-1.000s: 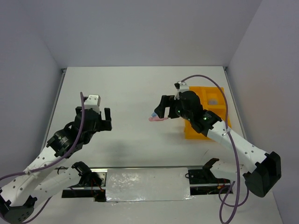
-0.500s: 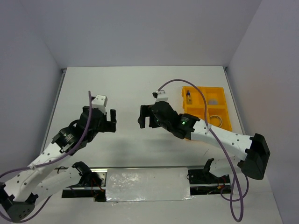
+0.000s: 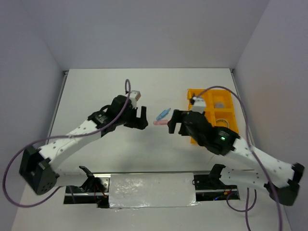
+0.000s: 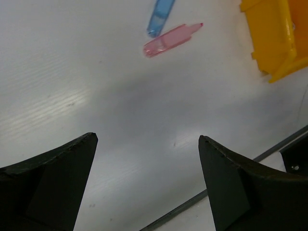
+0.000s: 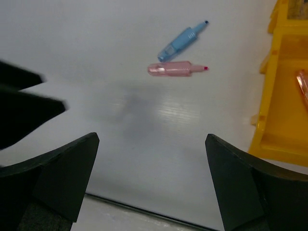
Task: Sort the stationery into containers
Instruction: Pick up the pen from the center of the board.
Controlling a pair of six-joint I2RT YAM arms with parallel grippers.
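A blue clip-like piece (image 3: 163,114) and a pink one (image 3: 160,122) lie side by side on the white table, between my two grippers. My left gripper (image 3: 143,118) is open and empty just left of them. My right gripper (image 3: 172,123) is open and empty just right of them. The left wrist view shows the blue piece (image 4: 160,17) and the pink piece (image 4: 171,40) ahead of the open gripper (image 4: 147,138). The right wrist view shows both pieces (image 5: 180,42) (image 5: 173,69) ahead of the open gripper (image 5: 151,138). The yellow-orange tray (image 3: 233,113) stands at the right.
The tray holds a tan ring (image 3: 222,122) and a small greyish piece (image 3: 219,103); my right arm hides its left compartments. An orange piece (image 5: 303,84) shows in the tray (image 5: 281,96). The tray's corner (image 4: 274,38) also shows in the left wrist view.
My left gripper has swung right to the table's middle. My right gripper went left over the two pieces, then drew back right, uncovering them. The pieces lie where they were.
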